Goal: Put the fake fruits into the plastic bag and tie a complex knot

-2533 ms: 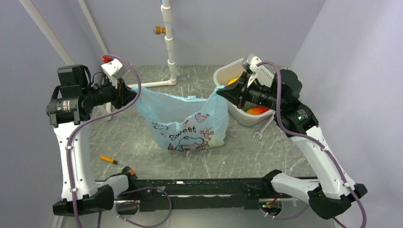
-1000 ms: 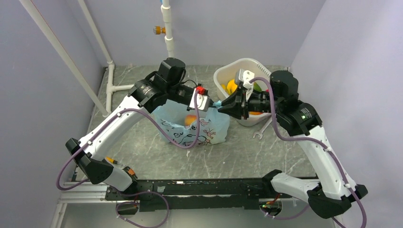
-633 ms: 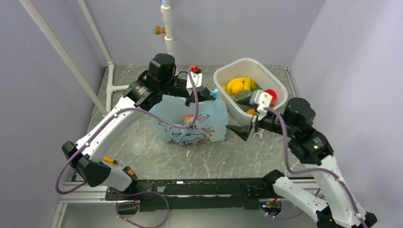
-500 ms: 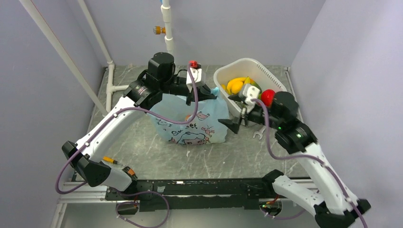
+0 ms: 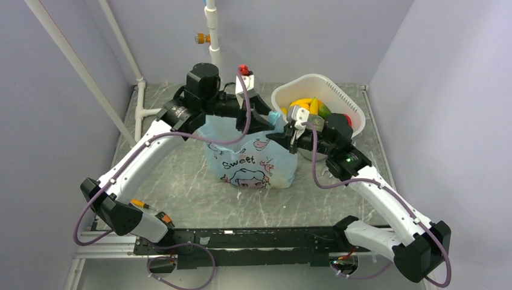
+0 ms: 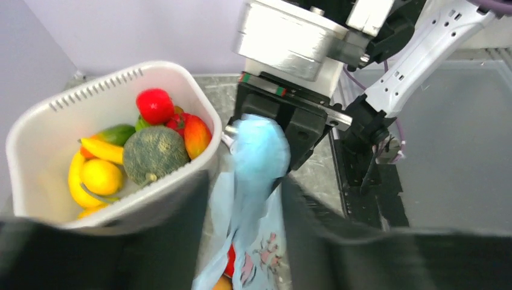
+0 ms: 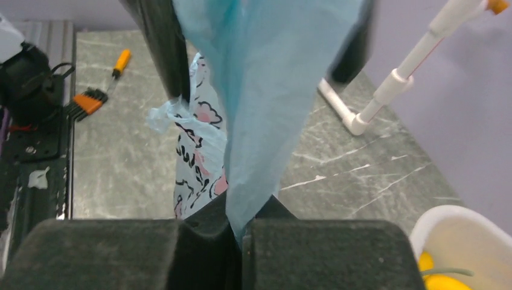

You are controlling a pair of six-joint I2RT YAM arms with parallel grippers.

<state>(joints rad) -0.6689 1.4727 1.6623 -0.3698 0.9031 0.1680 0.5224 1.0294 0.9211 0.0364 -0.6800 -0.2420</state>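
- Both arms meet over the plastic bag (image 5: 253,163). It stands on the grey marbled counter (image 5: 181,181) just left of a white slotted basket (image 5: 321,78), with its cartoon print and the word "Sweet" facing the near edge.
- The right gripper (image 7: 238,228) is pressed together on a bunched strip of the bag's light-blue film, which rises in a smooth sheet from between its fingers.
- The left gripper (image 6: 244,184) reaches over the bag from the left side. Its fingers stand apart with the same film running between them, and whether they press on it cannot be told.
- The two grippers sit just beside each other at the bag's upper right corner, close to the basket's wall.
- The left wrist view shows bagged fruits (image 6: 230,264), one red and one orange, through the bag's mouth.
- More fake fruits lie in the basket: a green netted melon (image 6: 153,154), a round red fruit (image 6: 155,104), a yellow fruit (image 6: 101,176), a banana (image 6: 104,150) and a red-and-orange fruit (image 6: 196,136).
- An orange-handled screwdriver (image 7: 121,60) lies on the counter near the left arm's base.
- A white pipe (image 7: 395,81) runs along the far side.
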